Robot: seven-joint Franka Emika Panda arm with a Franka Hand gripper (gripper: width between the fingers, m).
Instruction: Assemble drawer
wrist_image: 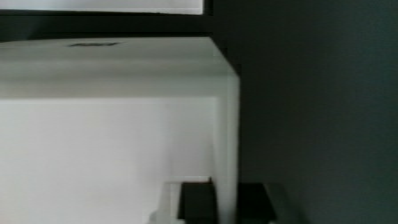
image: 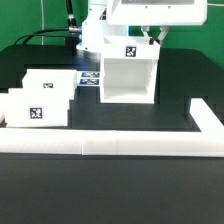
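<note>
housing [image: 130, 75] upright at centre, open face toward 6 | trays [image: 45, 98] well apart at its 9 | gripper [image: 152, 38] over housing's 1 o'clock top corner | fingers [wrist_image: 196, 200] astride its side wall; cannot tell whether clamped | wall runs 12–6

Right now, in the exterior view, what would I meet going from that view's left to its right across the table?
Two small trays, overlapping and so taken together → marker board → drawer housing → side arm of the border rail.
</note>
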